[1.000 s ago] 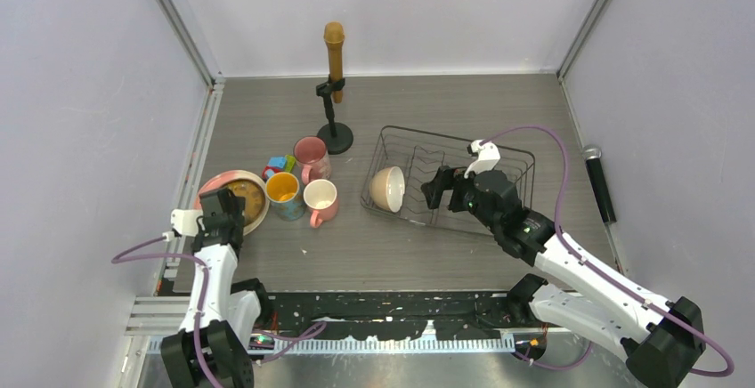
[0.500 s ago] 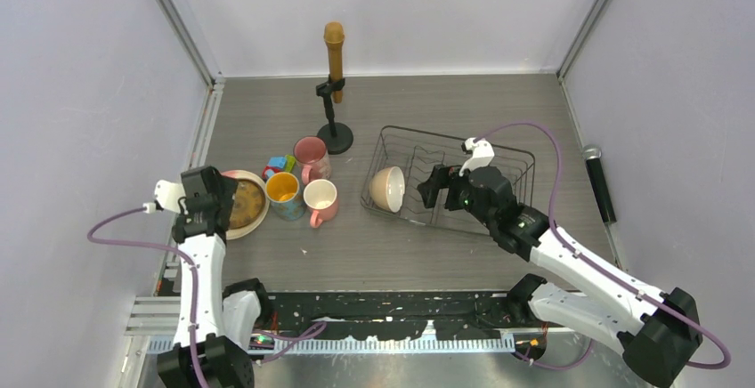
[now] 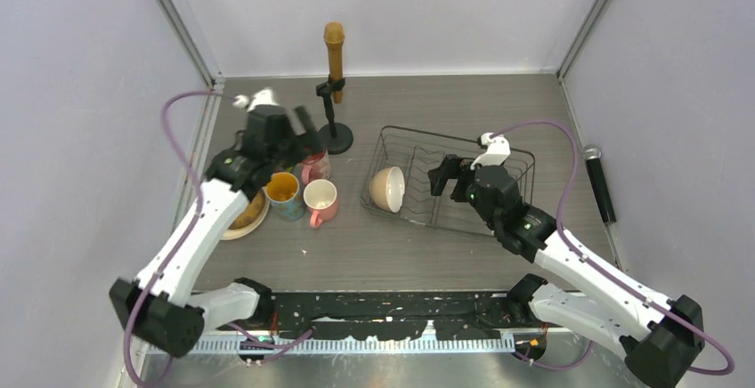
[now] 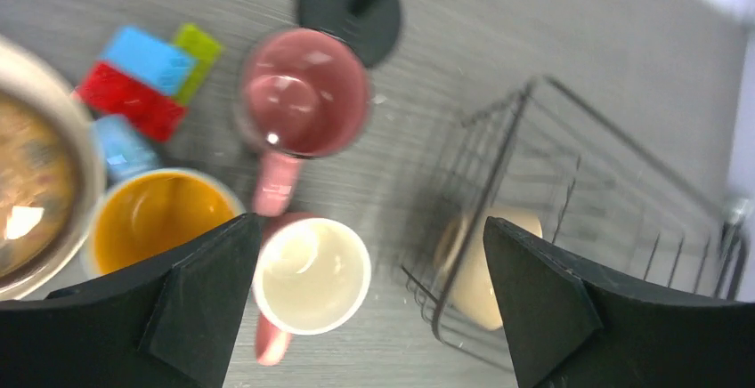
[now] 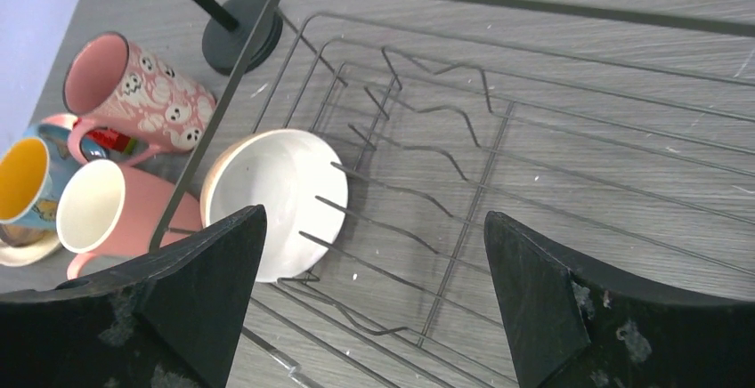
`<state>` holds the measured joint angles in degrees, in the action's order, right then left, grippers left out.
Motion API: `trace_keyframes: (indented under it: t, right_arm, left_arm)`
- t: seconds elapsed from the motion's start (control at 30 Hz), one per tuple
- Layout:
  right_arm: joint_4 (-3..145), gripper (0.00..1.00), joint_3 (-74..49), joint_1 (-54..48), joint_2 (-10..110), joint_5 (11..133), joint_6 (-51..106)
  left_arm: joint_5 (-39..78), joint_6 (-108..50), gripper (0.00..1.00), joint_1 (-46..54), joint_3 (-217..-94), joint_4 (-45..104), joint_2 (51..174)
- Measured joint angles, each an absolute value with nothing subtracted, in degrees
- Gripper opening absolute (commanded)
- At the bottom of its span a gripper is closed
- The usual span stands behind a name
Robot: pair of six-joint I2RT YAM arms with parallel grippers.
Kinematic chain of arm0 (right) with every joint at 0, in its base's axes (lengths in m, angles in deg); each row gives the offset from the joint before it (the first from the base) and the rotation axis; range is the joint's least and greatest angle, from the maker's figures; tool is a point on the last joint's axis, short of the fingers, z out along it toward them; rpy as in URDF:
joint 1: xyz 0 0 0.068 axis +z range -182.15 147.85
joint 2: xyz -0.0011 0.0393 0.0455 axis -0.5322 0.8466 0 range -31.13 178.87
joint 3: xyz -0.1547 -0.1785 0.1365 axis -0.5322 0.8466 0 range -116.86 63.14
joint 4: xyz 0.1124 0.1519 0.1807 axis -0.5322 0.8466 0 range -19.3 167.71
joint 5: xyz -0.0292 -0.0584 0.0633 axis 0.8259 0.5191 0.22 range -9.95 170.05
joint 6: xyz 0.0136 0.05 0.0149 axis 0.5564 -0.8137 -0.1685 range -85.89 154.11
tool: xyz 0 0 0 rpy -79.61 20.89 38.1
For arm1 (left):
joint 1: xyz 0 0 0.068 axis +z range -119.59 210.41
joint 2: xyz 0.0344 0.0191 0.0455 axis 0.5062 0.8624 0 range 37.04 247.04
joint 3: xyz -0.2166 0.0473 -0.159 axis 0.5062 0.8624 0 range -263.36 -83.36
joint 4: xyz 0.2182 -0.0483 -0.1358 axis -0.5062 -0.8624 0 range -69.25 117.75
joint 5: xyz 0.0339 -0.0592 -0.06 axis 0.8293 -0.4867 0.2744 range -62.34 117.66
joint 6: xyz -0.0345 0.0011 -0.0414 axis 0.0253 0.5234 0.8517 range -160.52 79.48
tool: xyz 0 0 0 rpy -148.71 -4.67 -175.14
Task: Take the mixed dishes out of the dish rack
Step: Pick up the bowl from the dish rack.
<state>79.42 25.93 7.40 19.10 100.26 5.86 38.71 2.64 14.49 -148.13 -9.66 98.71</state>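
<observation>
While my left claw (image 4: 371, 222) hangs spread wide and empty above the mugs, the large pink-and-cream plate (image 3: 245, 223) lies at the left of the grey table (image 3: 374, 246), a brownish dish (image 4: 27, 183) in it, both partly hidden under my arm. Small colourful toy blocks (image 4: 142, 76) sit just beyond. To the right stand a mug with yellow inside (image 3: 282, 189), a pink mug with cream inside (image 3: 319, 197) and, farther back, a tall pink mug (image 4: 303, 92) near the black round-based microphone stand (image 3: 335, 134). Right again, the black wire dish rack (image 3: 418, 133) holds a cream bowl (image 3: 388, 189) tilted on edge at its left end. My right claw (image 5: 374, 214) hovers over the rack, fingers apart, gripping nothing.
</observation>
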Motion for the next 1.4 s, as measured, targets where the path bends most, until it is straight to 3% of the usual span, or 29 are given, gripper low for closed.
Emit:
trace_keyframes:
  t: [0.2, 0.47, 0.87, 1.4]
  right_arm:
    - [80.51, 0.99, 26.78, 7.40, 14.73, 104.72, 4.90]
    - [83.22, 0.99, 29.19, 7.40, 11.61, 111.32, 4.59]
    - [86.23, 0.99, 29.34, 7.40, 11.59, 116.94, 4.20]
    - [87.11, 0.99, 30.87, 7.40, 9.27, 119.01, 4.20]
  left_arm:
    - [46.42, -3.85, 0.99, -5.19, -158.76, -12.70, 115.12]
    - [56.39, -10.00, 0.89, -19.28, -169.49, -18.41, 130.62]
    - [64.41, -12.71, 0.77, -24.57, -179.52, -24.53, 142.70]
    - [75.80, -9.93, 0.53, -29.27, -189.14, -36.07, 154.62]
